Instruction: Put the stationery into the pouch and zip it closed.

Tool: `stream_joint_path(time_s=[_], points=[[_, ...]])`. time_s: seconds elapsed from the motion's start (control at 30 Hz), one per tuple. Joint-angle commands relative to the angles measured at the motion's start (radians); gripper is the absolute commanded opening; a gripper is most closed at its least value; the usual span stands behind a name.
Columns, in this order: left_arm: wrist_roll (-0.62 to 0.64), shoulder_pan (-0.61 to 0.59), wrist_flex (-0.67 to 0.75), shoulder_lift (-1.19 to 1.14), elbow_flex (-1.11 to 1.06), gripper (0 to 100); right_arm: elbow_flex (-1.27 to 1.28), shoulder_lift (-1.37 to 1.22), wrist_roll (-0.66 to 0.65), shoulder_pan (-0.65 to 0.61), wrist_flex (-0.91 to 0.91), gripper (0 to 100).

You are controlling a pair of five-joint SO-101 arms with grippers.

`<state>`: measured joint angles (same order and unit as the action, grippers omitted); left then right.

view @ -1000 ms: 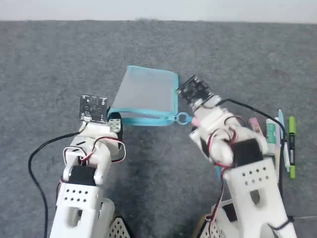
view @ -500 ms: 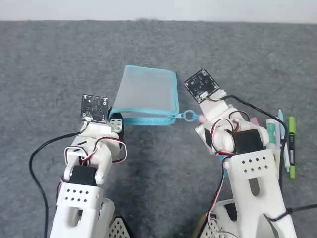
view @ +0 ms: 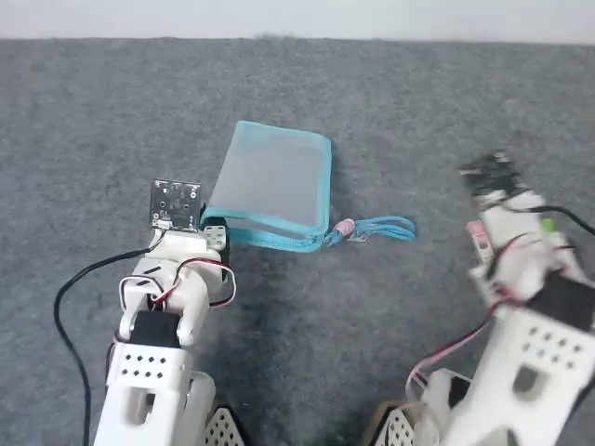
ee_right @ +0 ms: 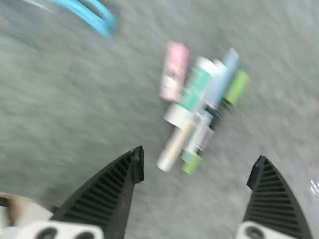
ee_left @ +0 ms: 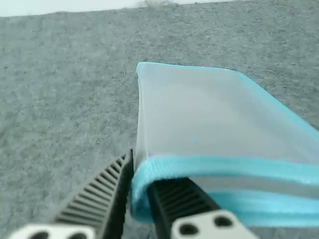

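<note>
Left gripper (ee_left: 138,184): fingers narrow, pinched on the blue zip edge at the left corner of the pouch (view: 274,181). If the pinch slips, the pouch may slide away when something is pushed in.
Pouch: lies on the grey mat (view: 418,111), zip edge toward the arms. The mouth looks nearly flat, so a pen may hit the edge.
Strap (view: 381,228): loose beside the pouch's right corner. It may catch on a passing finger.
Stationery (ee_right: 199,114): pens and markers touching in a bundle, well apart from the pouch. Taking one may scatter the others.
Right gripper (ee_right: 199,157): fingers wide apart over the bundle, holding nothing. It may grab several at once.
</note>
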<state>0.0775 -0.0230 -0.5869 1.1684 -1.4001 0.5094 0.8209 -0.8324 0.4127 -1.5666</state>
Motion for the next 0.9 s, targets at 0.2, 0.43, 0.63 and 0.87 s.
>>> stream_joint_path(time_s=[0.2, 0.43, 0.63, 0.87], points=[[0.011, 0.009, -0.003, 0.026, 0.013, 1, -0.21, -0.565, -0.133, 0.285, 0.191, 30.6], [0.008, 0.044, -0.003, 0.026, 0.005, 1, -0.381, -0.891, -0.132, 0.295, 0.202, 22.5], [0.006, 0.08, -0.002, 0.028, -0.007, 1, -0.413, -1.055, -0.114, 0.266, 0.263, 17.5], [0.005, 0.086, -0.002, 0.028, -0.008, 1, -0.413, -1.106, -0.064, 0.303, 0.331, 18.3]])
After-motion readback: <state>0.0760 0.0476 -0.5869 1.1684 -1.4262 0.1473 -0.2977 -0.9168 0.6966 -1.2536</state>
